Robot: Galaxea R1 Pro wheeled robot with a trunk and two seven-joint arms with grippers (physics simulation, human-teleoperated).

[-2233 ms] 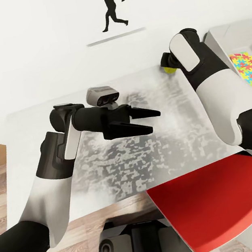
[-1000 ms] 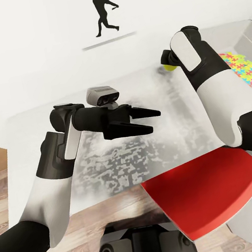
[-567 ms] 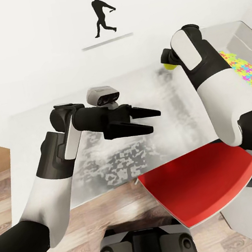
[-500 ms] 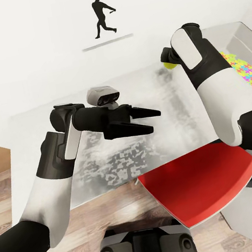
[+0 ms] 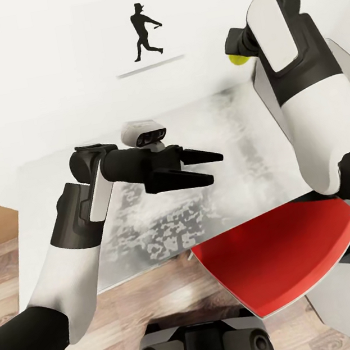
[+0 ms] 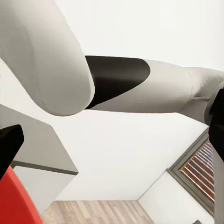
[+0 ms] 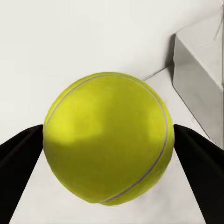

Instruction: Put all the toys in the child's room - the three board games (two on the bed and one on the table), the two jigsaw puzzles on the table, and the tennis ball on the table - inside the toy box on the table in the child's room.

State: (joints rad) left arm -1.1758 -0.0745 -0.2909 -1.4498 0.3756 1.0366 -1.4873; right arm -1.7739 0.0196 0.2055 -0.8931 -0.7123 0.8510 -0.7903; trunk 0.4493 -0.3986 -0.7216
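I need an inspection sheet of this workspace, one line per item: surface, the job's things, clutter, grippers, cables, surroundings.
Surface: table with a pale mottled top; the part in view is bare.
Job's things: tennis ball held off the table in the right gripper; a grey bin wall stands beyond it.
Clutter: a red flat panel sticks out past the table's near edge.
Grippers: right gripper shut on the tennis ball; left gripper open and empty above the table.
Cables: nothing seen.
Surroundings: white wall with a baseball-player silhouette; wood plank floor.
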